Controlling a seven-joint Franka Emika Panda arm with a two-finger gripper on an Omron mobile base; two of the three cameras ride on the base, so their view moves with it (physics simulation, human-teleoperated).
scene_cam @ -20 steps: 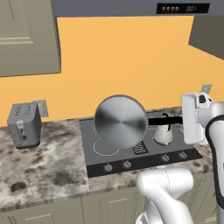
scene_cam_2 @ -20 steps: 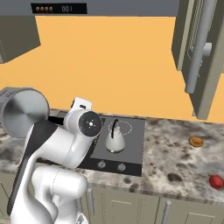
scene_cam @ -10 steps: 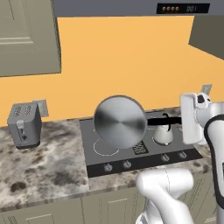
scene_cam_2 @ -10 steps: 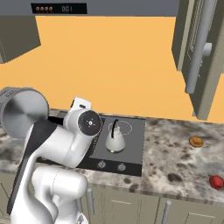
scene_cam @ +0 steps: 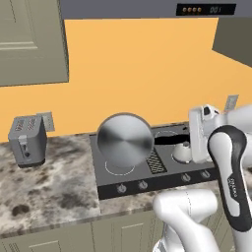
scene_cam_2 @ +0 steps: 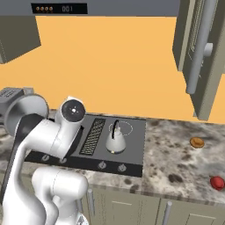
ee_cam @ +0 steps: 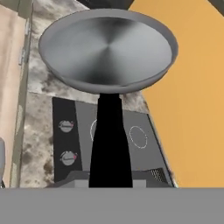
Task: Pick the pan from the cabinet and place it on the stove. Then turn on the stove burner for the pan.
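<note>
The pan (scene_cam: 124,140) is a round grey metal dish held on its side in the air over the left part of the black stove (scene_cam: 147,170). Its inside faces the left base view. Its black handle (scene_cam: 170,141) runs right into my gripper (scene_cam: 193,139), which is shut on it. In the hand view the pan (ee_cam: 107,48) stands at the top, its handle (ee_cam: 110,140) coming straight toward the camera above the stove (ee_cam: 144,144). From the right base view the pan (scene_cam_2: 26,112) sits behind my arm. The cabinet (scene_cam_2: 200,57) hangs at upper right, its door open.
A small silver kettle (scene_cam_2: 115,140) stands on the stove's right burner. A grey toaster (scene_cam: 27,140) sits on the marble counter to the left. Front knobs (ee_cam: 66,127) line the stove's edge. An orange item (scene_cam_2: 197,142) and a red item (scene_cam_2: 217,182) lie on the right counter.
My hand and the pan have shifted a little to the left over the stove. The grip on the handle is unchanged.
</note>
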